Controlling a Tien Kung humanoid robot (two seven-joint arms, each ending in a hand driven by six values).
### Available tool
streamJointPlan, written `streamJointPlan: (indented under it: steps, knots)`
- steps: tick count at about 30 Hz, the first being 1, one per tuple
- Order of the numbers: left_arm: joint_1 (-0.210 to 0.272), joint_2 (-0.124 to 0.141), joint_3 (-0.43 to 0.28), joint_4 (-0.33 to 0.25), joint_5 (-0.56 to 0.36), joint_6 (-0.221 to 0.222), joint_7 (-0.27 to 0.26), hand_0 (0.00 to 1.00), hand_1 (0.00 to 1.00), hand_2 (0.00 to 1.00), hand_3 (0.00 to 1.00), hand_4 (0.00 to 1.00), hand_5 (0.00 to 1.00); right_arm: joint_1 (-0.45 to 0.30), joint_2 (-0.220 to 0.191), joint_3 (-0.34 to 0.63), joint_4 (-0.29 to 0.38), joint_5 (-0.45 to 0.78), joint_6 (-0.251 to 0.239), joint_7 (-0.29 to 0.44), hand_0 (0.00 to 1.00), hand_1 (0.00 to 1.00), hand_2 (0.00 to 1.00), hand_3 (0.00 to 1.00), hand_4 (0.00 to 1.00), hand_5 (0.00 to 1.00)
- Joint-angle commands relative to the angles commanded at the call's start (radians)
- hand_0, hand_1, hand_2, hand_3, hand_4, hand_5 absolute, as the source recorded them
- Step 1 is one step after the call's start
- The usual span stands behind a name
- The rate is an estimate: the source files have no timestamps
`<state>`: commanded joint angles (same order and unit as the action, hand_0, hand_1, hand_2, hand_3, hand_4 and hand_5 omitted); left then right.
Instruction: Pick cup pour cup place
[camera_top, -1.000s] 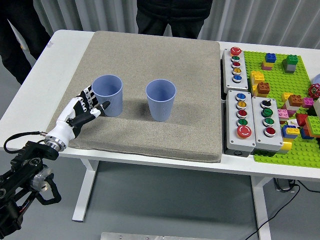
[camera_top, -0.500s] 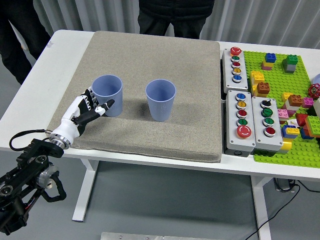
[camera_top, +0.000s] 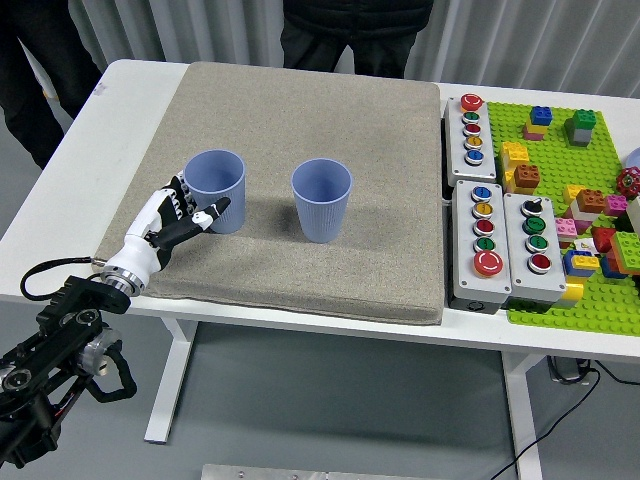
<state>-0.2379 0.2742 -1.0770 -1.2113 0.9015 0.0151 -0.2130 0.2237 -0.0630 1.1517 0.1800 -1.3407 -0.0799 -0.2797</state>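
Change: since the earlier frames the left hand (camera_top: 172, 222) has crept up and rightward toward the left cup (camera_top: 215, 190); both cups sit where they were.
Left hand: lower left of centre, fingers spread and relaxed, curving toward the left cup's lower wall; thumb tip looks to be touching or just short of it, cannot tell which. Nothing grasped.
Left arm: black, enters from the lower left corner, below the table's near edge.
Right hand: out of view.
Cups: two, blue, ribbed, upright, open mouths up. Left cup left of centre; right cup (camera_top: 322, 199) at centre, apart from the first.
Contents: what shows of both interiors is plain blue; nothing to be seen inside.
Mat: grey pad (camera_top: 330, 110) under both cups, covering most of the white table (camera_top: 70, 170).
Obstructions: bare mat between the cups; nothing between hand and left cup.
Button boxes: three (camera_top: 472, 130), right of the mat, coloured buttons on top.
Brick plate: green baseplate (camera_top: 600, 160) at the right edge with coloured bricks.
People: two dark-clothed figures (camera_top: 345, 30) at the top edge, hands not visible.
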Motion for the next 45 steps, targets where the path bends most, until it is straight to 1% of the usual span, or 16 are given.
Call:
streamJointPlan:
  steps: [7,19,32,45]
  knots:
    - [-0.002,-0.006,0.009,0.005,0.005,-0.002,0.001,0.998,0.978,0.998,0.998,0.813,0.243,-0.001,0.0,0.003,0.0,-0.004,0.0,0.0,0.674,0.634,0.563,0.57,0.002,0.134]
    - [-0.02,-0.036,0.008,0.026,0.008,0.004,-0.005,0.998,0.98,0.998,0.998,0.812,0.246,0.005,-0.002,0.002,0.0,-0.001,0.001,0.001,0.675,0.634,0.563,0.57,0.002,0.132]
    - [-0.028,-0.043,0.012,0.038,0.008,0.01,-0.006,0.998,0.978,0.998,0.998,0.807,0.238,0.007,-0.003,0.01,0.0,-0.008,0.001,0.002,0.675,0.634,0.563,0.57,0.002,0.134]
    - [-0.052,-0.06,0.019,0.066,0.014,0.023,-0.009,0.998,0.976,0.998,0.998,0.797,0.219,0.01,-0.005,0.013,0.0,-0.013,0.002,0.002,0.675,0.634,0.564,0.57,0.002,0.133]
